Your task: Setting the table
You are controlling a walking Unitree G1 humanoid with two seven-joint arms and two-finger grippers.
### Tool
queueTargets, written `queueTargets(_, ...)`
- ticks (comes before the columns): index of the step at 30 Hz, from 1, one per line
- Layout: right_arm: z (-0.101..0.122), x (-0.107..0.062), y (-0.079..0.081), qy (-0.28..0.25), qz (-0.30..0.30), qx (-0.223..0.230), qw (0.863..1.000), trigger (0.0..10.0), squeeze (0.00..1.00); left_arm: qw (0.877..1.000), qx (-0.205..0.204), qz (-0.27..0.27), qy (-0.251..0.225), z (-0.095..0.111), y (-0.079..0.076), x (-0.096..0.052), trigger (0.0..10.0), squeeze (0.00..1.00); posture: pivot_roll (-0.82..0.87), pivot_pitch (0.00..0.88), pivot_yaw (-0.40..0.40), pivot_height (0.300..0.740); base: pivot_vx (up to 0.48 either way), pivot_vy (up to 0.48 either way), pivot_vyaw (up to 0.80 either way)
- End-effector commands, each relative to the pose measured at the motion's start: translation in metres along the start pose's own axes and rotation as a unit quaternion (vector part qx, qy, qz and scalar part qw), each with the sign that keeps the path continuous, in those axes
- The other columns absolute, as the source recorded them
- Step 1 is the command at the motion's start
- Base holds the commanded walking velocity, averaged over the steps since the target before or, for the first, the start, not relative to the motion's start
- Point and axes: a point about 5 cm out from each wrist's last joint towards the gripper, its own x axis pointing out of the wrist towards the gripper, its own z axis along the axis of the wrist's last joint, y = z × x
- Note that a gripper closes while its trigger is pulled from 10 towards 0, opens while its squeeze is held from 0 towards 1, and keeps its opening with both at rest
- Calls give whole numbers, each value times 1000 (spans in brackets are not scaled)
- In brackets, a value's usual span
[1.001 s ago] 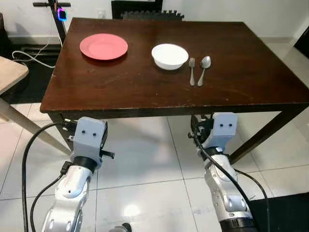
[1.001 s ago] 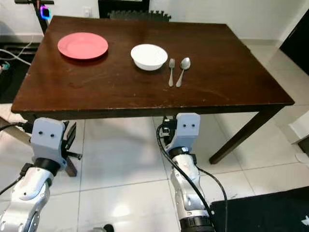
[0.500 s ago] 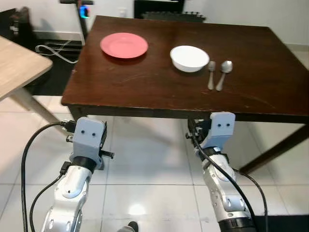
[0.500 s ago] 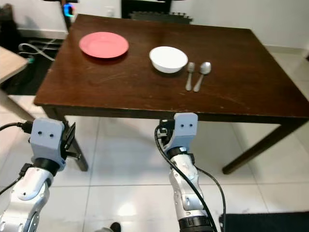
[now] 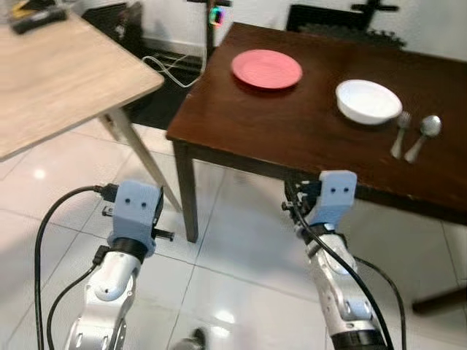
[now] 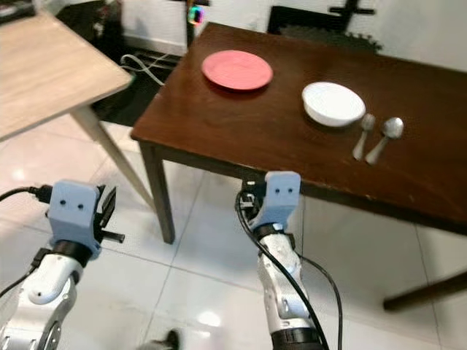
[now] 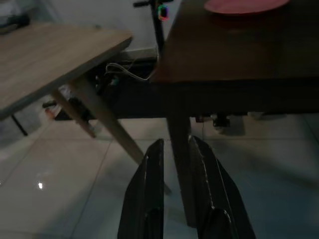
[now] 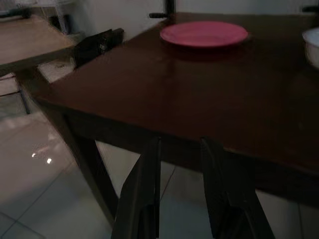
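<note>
A red plate (image 5: 266, 69) lies near the far left of the dark brown table (image 5: 292, 138). To its right stand a white bowl (image 5: 368, 100), then a fork (image 5: 399, 133) and a spoon (image 5: 425, 135) side by side. Both arms hang low in front of the table, over the floor. My left gripper (image 7: 175, 144) is open by a narrow gap, holds nothing and points at the table's near left leg (image 7: 179, 149). My right gripper (image 8: 180, 142) is open and empty, just below the table's front edge, facing the plate (image 8: 203, 34).
A light wooden table (image 5: 58, 73) with slanted legs stands to the left, a strip of white tiled floor (image 5: 219, 248) between it and the dark table. Cables (image 5: 171, 69) and dark items lie on the floor behind. A scooter post (image 5: 216, 14) with a lit display stands by the far corner.
The whole view has swung left: the dark table now sits to the right and the light wooden table has come into view. Both arms keep the same pose; nothing on the table moved.
</note>
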Motion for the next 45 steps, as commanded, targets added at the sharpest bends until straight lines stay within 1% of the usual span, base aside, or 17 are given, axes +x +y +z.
queueTargets(1,-6,-5,-1,14,-2,7,1000,10000,0,1000,-1,-2,13,-5,-2,-2,10000,0,100,114,6,740,0,0,794)
queueTargets(38,-6,-4,-1,14,-1,9,1000,10000,0,1000,6,5,19,-7,-1,-1,10000,0,103,111,6,740,0,0,794)
queueTargets(45,-5,-3,-1,11,-1,9,1000,10000,0,1000,7,7,12,-6,0,-1,10000,0,102,109,5,740,0,0,791)
